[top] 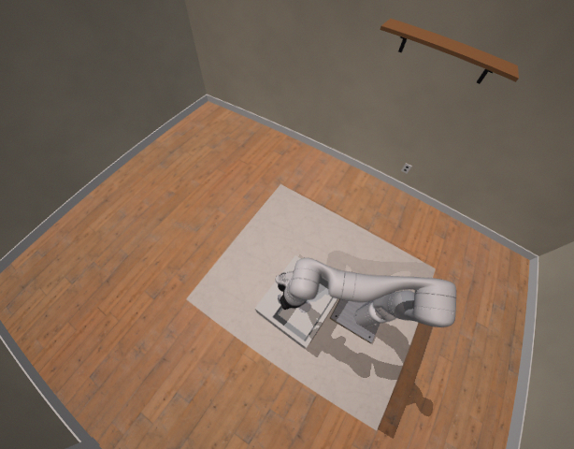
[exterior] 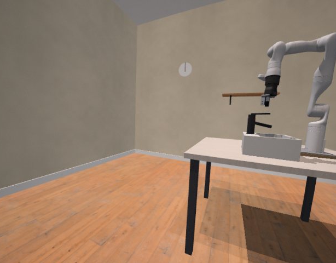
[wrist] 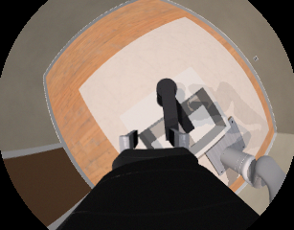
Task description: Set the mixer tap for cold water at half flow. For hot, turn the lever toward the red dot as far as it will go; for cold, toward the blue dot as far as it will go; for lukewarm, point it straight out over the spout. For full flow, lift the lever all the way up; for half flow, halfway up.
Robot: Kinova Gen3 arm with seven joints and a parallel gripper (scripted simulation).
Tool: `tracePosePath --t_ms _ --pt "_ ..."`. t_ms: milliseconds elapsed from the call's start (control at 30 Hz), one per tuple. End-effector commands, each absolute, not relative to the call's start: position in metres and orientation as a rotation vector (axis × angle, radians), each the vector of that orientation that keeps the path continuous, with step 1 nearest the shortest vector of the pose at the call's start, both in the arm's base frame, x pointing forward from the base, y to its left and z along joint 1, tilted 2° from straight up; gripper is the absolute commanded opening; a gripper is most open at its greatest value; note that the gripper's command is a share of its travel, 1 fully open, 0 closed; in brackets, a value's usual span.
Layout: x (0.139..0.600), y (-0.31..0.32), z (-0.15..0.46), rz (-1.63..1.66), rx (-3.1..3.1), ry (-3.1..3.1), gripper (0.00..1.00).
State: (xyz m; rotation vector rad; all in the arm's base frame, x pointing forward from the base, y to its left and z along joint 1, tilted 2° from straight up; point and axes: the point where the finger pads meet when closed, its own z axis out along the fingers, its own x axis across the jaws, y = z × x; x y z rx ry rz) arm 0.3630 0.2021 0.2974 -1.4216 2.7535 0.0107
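The black mixer tap (exterior: 250, 124) (wrist: 166, 89) stands upright on the rim of the white basin (top: 266, 305) (exterior: 270, 147). Its lever (exterior: 261, 113) (wrist: 169, 112) looks about level, low over the tap body. In the wrist view it is swung to one side of the spout (exterior: 264, 124) (wrist: 187, 122). The blue dot is not visible. My gripper (exterior: 265, 104) (wrist: 153, 136) is open and empty, pointing down above the lever's free end without touching it. In the wrist view the lever end lies by the right finger.
The basin sits on the pale table (top: 238, 270) (exterior: 216, 146), between the tap and the arm's base plate (top: 352, 323) (wrist: 222, 150). The spout juts out over the basin below the lever. A wooden shelf (top: 452, 48) (exterior: 238, 95) is on the far wall.
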Motion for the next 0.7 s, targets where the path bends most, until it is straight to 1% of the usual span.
tracePosePath --t_ms 0,667 --pt "0.364 0.202 0.298 0.012 -1.420 2.752 1.00" --pt "0.358 0.190 0.307 0.000 -1.472 2.761 1.00"
